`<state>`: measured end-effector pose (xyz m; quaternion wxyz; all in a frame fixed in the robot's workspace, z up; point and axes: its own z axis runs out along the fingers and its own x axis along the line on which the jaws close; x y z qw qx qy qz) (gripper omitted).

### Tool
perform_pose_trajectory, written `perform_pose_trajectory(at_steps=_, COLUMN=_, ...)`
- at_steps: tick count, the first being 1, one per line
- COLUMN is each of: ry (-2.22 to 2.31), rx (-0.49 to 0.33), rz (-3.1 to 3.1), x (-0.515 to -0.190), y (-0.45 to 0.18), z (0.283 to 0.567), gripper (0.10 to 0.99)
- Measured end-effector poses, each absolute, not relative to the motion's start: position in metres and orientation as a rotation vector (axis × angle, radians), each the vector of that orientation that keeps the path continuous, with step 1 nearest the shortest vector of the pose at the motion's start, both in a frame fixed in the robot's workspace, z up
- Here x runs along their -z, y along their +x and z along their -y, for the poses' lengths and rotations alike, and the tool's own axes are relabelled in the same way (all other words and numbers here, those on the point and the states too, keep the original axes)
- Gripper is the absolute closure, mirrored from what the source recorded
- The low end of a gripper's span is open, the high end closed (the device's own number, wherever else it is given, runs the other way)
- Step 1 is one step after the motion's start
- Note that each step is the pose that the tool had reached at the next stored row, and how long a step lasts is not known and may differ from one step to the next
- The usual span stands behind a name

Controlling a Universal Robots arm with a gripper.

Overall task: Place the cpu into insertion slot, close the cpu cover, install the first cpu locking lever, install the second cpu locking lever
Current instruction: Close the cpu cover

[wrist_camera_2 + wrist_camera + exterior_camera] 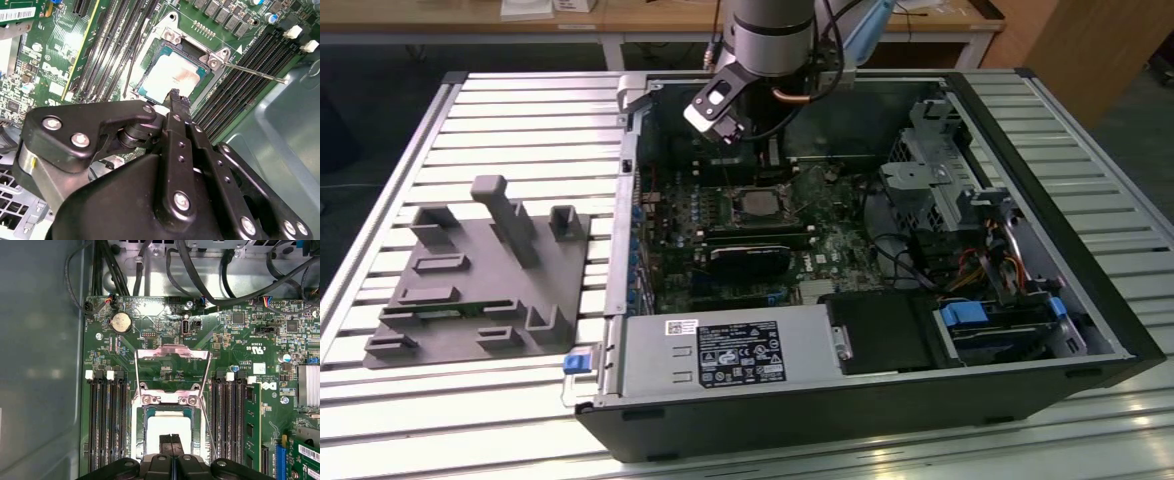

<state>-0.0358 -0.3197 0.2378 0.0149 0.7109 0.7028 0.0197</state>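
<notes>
You are holding the claw (175, 96) with its two fingers (166, 441) pressed together, and nothing is showing between them. The chip (170, 75) is lying directly under the fingertips, flat inside the socket (150, 400), with its pale metal top facing up. In both wrist views the tips are hanging over the near edge of the chip, but you cannot tell whether they are touching it. Just beyond the fingertips, past the far side of the socket, the cover (172, 354) is standing swung up and open, and the green board (165, 320) is showing through its window. A thin lever (255, 72) is angling away from a corner of the socket, out over the long memory slots (105, 425) that are running along both sides of the claw, and it is not hooked down. A second lever (131, 65) is slanting free along the opposite side of the socket. Farther out from the tips, beyond the cover, a round coin battery (120, 322) is sitting on the board. In the exterior view the arm (767, 35) is reaching down into the open computer case (1067, 200), which is resting on a slatted table (520, 110). A grey moulded fixture (467, 280) is lying well apart from the claw, outside the case.
</notes>
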Motion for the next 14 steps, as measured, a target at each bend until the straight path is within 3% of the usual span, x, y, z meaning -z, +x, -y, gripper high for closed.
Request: perform_pose_trajectory(at_steps=14, ry=2.212, rx=-0.061, rz=-2.187, x=-0.2381, y=-0.0325, z=0.3197, gripper=0.98)
